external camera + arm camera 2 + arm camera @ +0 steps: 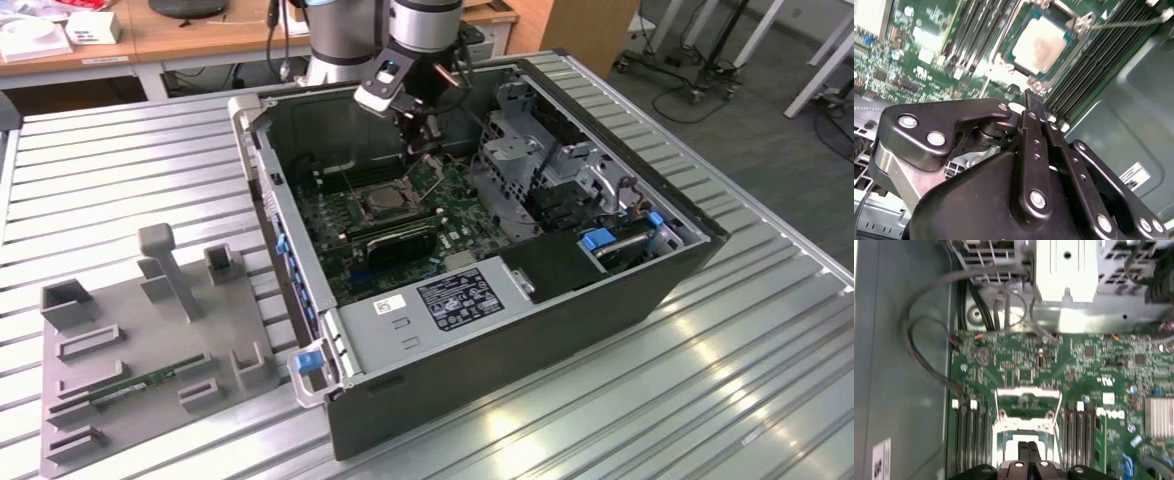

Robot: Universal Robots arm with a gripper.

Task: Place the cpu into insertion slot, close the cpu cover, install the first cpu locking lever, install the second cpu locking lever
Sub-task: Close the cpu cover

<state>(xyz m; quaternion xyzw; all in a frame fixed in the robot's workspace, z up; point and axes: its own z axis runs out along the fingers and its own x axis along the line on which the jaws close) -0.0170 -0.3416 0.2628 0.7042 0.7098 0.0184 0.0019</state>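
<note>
One grey tray sits at the exterior view's left on the slatted table. Its moulded pockets look meant to park parts within the arm's reach, and a green memory stick lies in one long pocket.

Next along, the computer case lies on its side with the panel off, so the green circuit board faces up where the arm can come at it from above. Inside the case are also a black heatsink, a grey power supply nearer the camera, and a metal drive cage toward the exterior view's right.

The insertion slot is in the middle of the board, and the cpu lies flat inside its metal rim, silvery top upward, so that step looks done. In the first wrist view the cpu cover appears swung back off the slot, with board showing through its cut-out; I judge it not yet closed. A thin locking lever stands clear beside the slot, unlatched.

The pincer hangs just above the slot's edge, near the cpu but apart from it. Its two fingers are pressed together with no gap visible, and I can see nothing held between them.
</note>
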